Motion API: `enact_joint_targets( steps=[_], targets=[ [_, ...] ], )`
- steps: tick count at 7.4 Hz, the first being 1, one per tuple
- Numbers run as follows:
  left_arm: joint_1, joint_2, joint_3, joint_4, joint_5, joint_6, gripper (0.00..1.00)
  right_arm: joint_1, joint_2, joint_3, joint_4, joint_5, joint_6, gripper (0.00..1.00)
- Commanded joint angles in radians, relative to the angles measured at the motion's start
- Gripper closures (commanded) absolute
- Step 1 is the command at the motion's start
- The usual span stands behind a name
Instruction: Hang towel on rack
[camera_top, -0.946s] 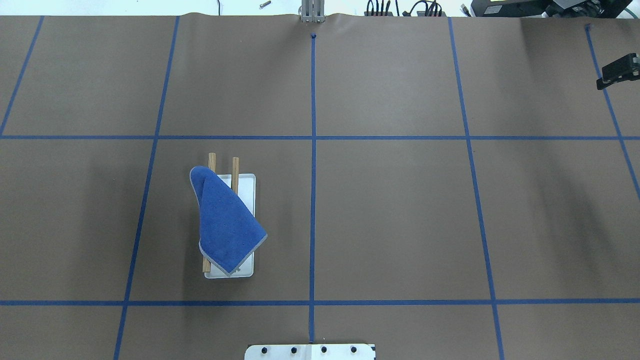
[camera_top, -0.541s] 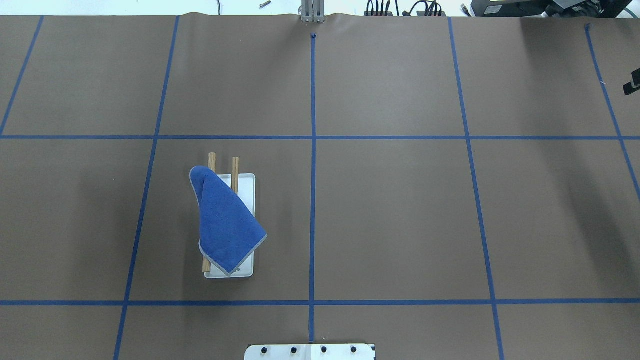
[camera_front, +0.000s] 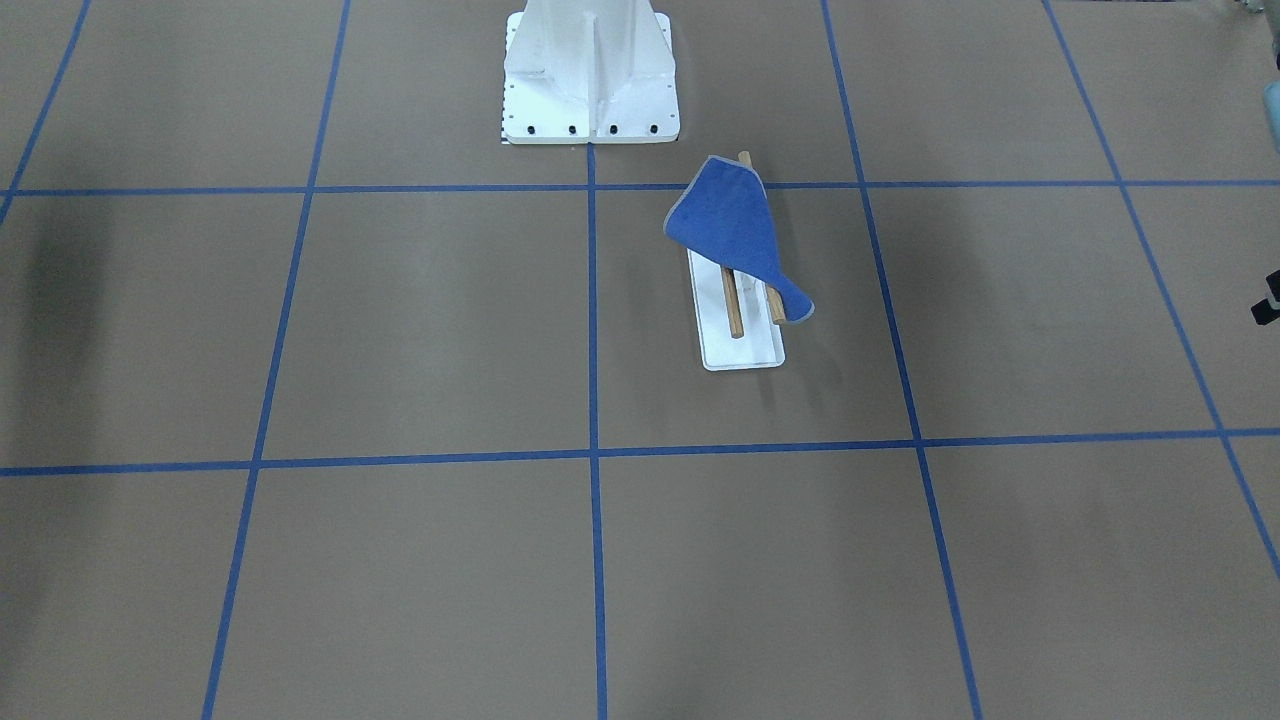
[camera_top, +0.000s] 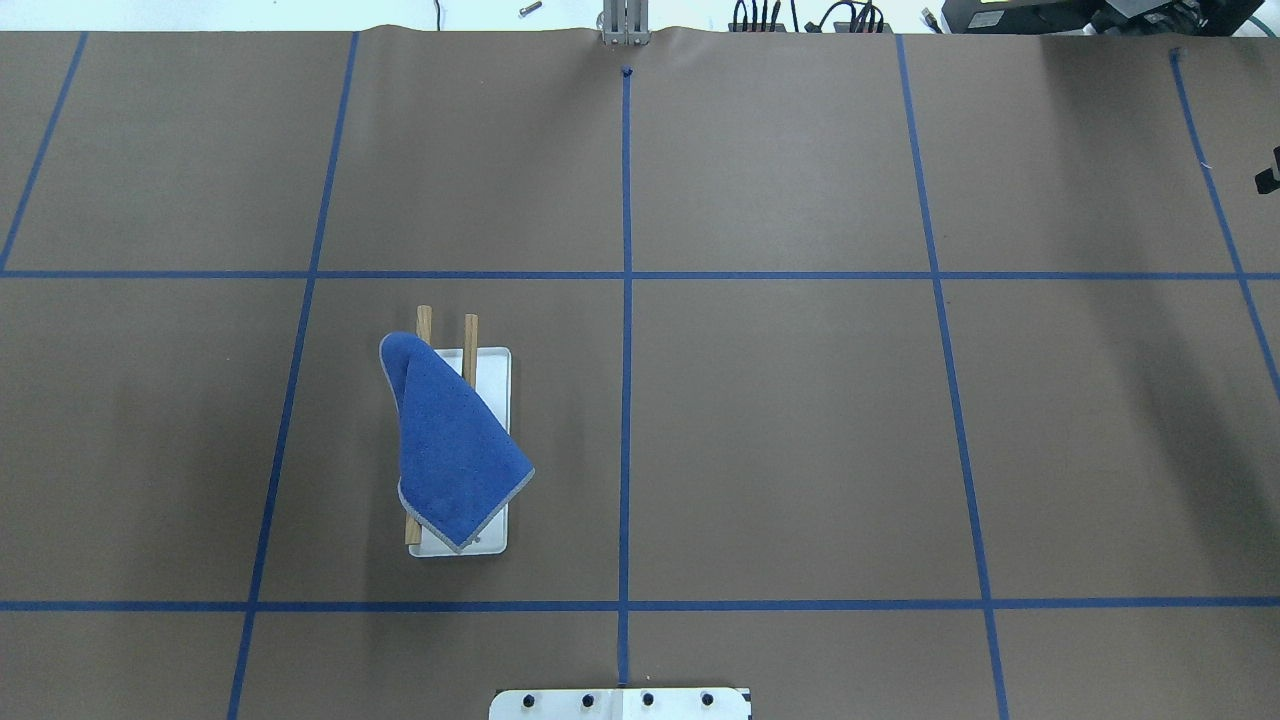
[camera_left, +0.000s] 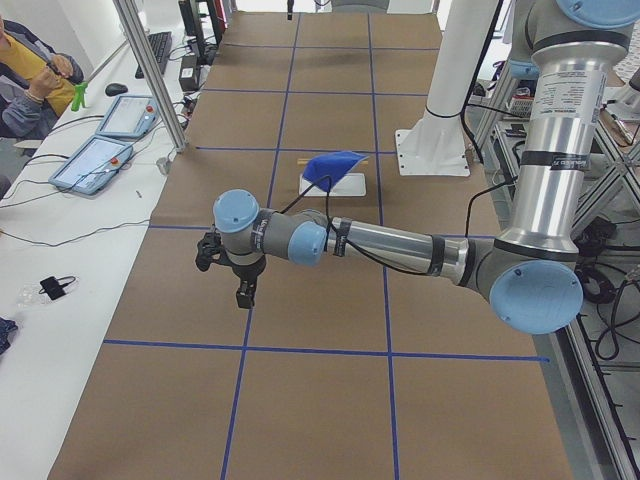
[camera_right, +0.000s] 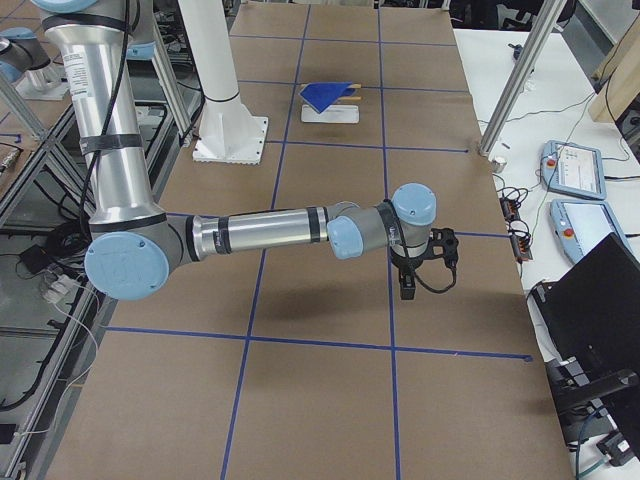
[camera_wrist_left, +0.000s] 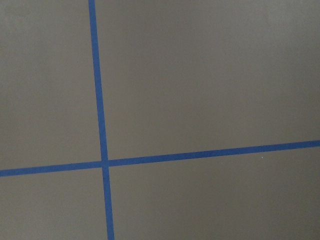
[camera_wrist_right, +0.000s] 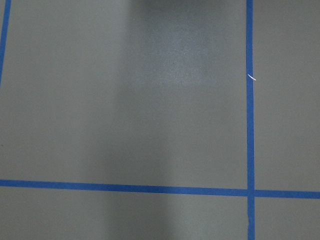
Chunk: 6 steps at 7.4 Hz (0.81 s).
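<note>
The blue towel (camera_top: 450, 450) hangs slantwise over the two brown wooden rods (camera_top: 470, 335) of the rack, whose white base (camera_top: 495, 365) stands left of the table's middle. It also shows in the front-facing view (camera_front: 735, 235), with one corner drooping past the rod ends. My left gripper (camera_left: 243, 298) hovers over bare table far from the rack, and only a sliver shows in the front-facing view (camera_front: 1266, 308). My right gripper (camera_right: 405, 290) hovers over bare table at the other end and barely shows at the overhead view's right edge (camera_top: 1268, 180). I cannot tell whether either is open or shut.
The big white bolted pedestal (camera_front: 590, 70) stands at the robot's side of the table, close to the rack. Blue tape lines cross the brown table cover. A bench with tablets (camera_left: 95, 160) and a seated person (camera_left: 30, 70) runs along the far side.
My right gripper has slid out past the overhead view's right edge, leaving only a sliver. The towel and the rack have not moved.
</note>
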Motion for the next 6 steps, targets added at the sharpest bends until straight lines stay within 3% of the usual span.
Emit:
enact_joint_targets(
  steps=[1,6],
  targets=[
    [0.001,-0.001,-0.004,-0.037,0.010,0.002,0.02,0.000,0.010,0.000,0.001,-0.001,0.000,0.00],
    [0.001,0.010,0.001,-0.099,0.008,-0.005,0.02,0.000,0.015,0.001,0.001,0.000,0.000,0.00]
  ],
)
